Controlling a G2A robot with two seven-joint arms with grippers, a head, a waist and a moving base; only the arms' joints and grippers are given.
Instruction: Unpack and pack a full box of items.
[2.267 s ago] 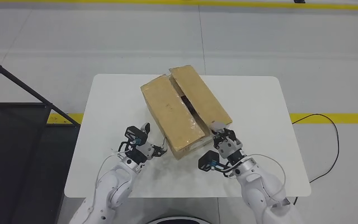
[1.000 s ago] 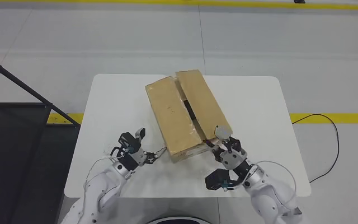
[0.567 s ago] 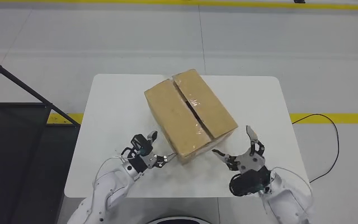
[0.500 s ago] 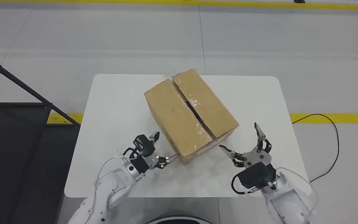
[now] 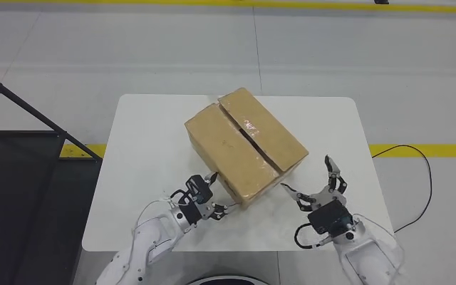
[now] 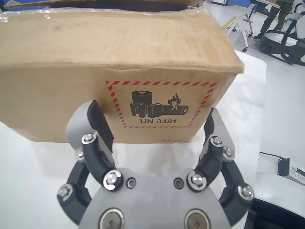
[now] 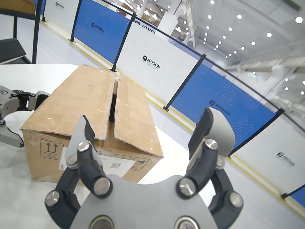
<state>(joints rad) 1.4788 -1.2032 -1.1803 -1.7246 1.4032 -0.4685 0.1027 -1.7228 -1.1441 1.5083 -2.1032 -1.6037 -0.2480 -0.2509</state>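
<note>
Between two hands, on white tabletop [image 5: 142,142]: brown taped cardboard box [image 5: 246,153], flaps down, slit between them. Left hand [image 6: 153,110] open wide, just before labelled side. Right hand [image 7: 145,116] open, near box corner, apart.

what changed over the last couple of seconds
The brown cardboard box turned, its near end swinging toward the robot's right. The right gripper drew back from the box's near corner and opened wide; it now sits apart from the box. The left gripper, open, moved in close to the box's near end. The box stayed on the white table, flaps down.
</note>
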